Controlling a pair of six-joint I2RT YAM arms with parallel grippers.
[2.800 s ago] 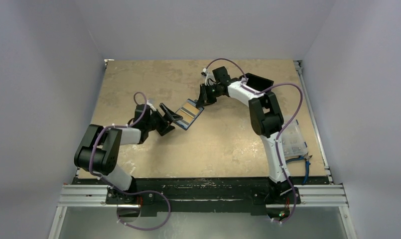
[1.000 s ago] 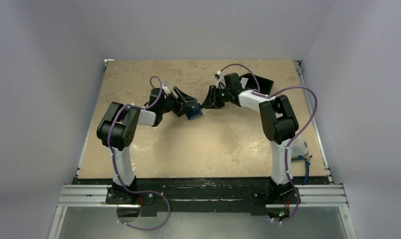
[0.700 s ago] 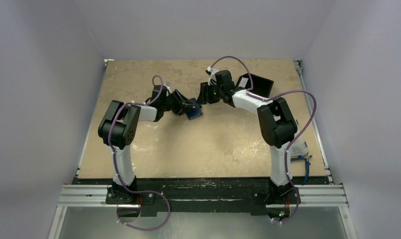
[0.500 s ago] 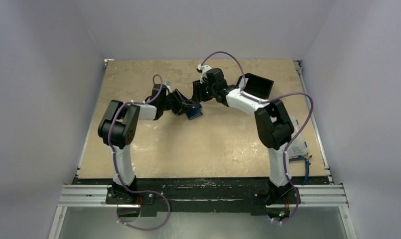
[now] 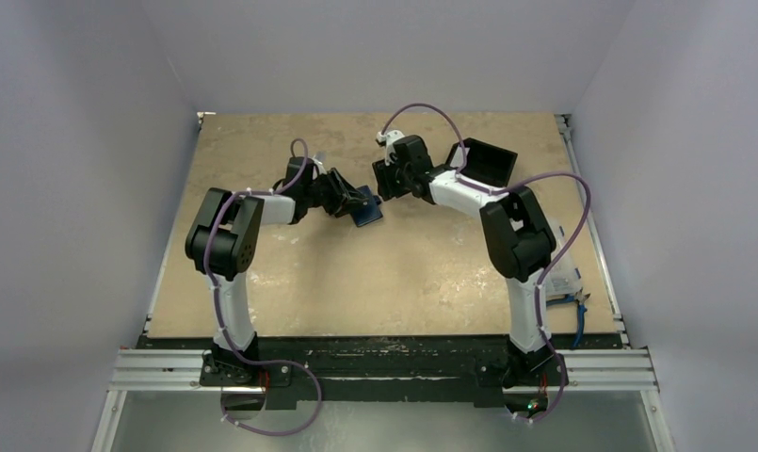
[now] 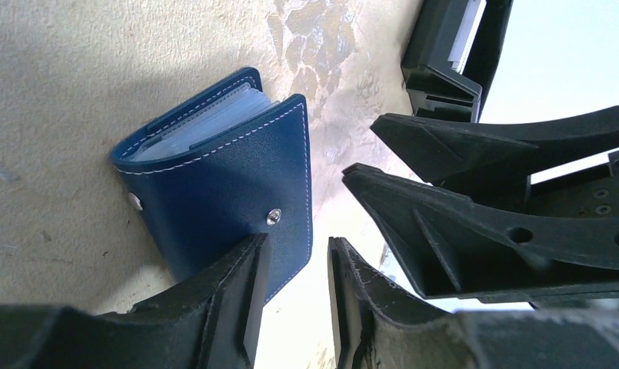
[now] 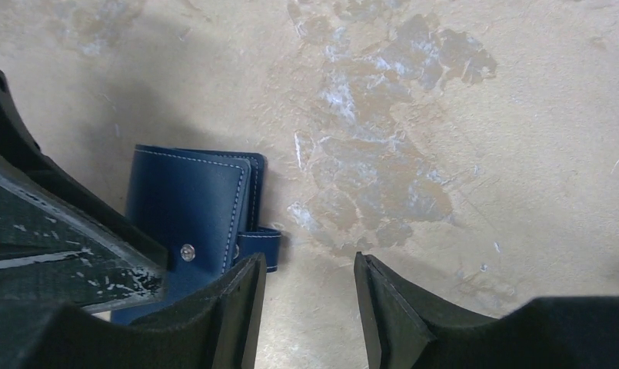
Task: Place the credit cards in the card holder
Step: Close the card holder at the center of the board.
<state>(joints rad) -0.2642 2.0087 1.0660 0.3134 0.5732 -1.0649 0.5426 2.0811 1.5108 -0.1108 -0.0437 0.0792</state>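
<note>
Plainly, the folded card holder (image 5: 365, 211) lay toward the table's (image 5: 403, 273) far edge; the left gripper (image 6: 298, 247) stood narrowly parted, the right gripper (image 7: 307, 265) wider, both empty.

Card holder (image 6: 214, 184): navy, white-stitched, snap stud on the cover. Lying folded, clear sleeves peeking out at its gaping edge. Sitting between both tools, one corner disappearing behind a left gripper (image 6: 298, 246) finger, strap tab sticking out towards the right gripper (image 7: 310, 261).

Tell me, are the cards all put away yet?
Almost, it looks. Done: the card holder lies folded on the table, no loose cards in sight. In hand: nothing; the left gripper and right gripper flank it, open. To do: its strap looks unsnapped, covers slightly ajar.
</note>
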